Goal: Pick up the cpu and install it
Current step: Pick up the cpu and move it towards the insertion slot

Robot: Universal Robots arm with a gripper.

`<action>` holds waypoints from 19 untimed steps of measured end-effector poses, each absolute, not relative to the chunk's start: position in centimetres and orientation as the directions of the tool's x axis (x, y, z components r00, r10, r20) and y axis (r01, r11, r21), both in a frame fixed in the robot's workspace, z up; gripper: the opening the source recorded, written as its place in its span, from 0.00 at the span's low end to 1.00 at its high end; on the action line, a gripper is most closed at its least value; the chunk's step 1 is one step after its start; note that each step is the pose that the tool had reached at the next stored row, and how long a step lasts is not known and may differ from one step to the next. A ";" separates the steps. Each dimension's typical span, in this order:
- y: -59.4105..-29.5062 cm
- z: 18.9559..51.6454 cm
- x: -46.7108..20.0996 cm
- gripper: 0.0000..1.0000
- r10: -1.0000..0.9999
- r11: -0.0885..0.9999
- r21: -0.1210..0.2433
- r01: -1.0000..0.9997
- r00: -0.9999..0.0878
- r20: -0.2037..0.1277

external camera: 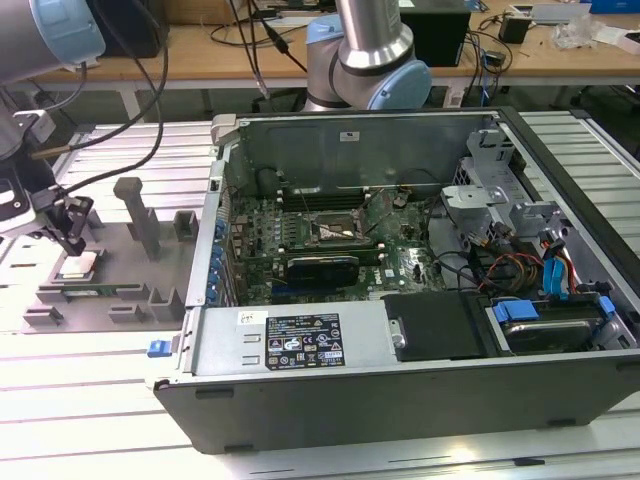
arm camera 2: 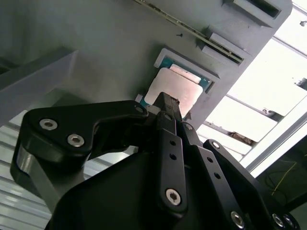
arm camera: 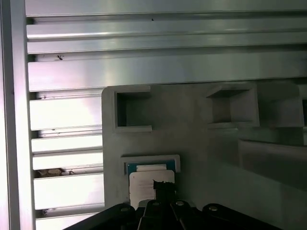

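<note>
1. Gripper at the exterior view's left edge: fingers pinched together, gripping nothing.
2. Your cpu lies flat in the grey holder recess, directly under the fingertips; contact unclear.
3. Open computer case sits centre-right, well apart.

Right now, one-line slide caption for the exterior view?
Gripper at the cpu seated in the grey holder plate, beside the open computer case.

Your work surface: one slatted metal table, silver, with grooves running across the exterior view. Behind it you have one long wooden desk, carrying loose black cables and a black box. Light: bright, glaring white off the slats in the first wrist view.
</note>
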State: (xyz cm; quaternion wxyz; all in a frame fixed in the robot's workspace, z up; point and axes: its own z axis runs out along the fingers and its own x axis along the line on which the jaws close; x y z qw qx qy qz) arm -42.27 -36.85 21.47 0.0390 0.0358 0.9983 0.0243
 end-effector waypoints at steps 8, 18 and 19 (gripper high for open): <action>-37.5 20.6 -43.0 0.11 0.073 0.996 0.051 0.069 -0.995 -0.075; -37.6 20.5 -43.0 0.17 0.073 0.996 0.051 0.069 -0.995 -0.074; -37.6 20.5 -43.0 0.24 0.073 0.996 0.051 0.069 -0.995 -0.074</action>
